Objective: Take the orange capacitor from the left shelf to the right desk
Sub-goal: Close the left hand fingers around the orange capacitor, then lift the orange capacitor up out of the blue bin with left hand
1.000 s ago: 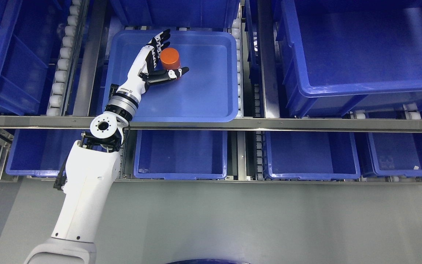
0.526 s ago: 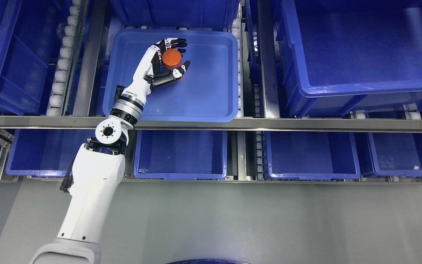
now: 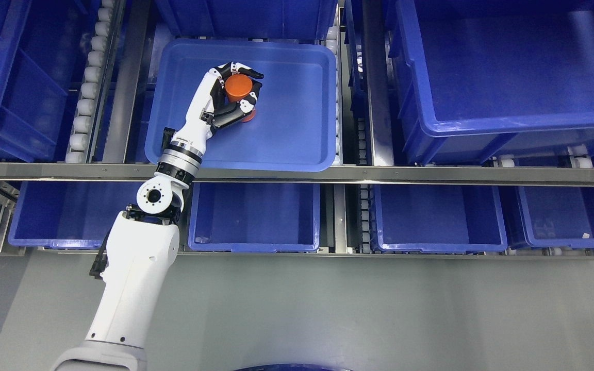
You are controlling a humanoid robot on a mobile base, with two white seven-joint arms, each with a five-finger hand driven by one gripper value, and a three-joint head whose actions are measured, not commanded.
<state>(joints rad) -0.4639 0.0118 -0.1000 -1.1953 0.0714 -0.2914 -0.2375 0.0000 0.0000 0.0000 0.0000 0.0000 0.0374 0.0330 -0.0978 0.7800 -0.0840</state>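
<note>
left robot hand (image 3: 227, 98) wrapping orange capacitor (image 3: 238, 88), lower body hidden, blue tray (image 3: 297, 144)

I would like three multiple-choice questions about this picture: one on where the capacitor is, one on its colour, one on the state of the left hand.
1. Where is the capacitor?
A. inside the shallow blue tray on the upper shelf
B. on the grey floor
C. in a bin on the lower shelf

2. What colour is it?
A. green
B. orange
C. white

3. What is the left hand doing?
A. hanging open, away from the shelf
B. lying flat on the tray rim
C. curled around the capacitor

Answers: 1 A, the cylinder is over the tray's floor; 2 B, its top and side are plainly orange; 3 C, fingers and thumb wrap it from both sides.
</note>
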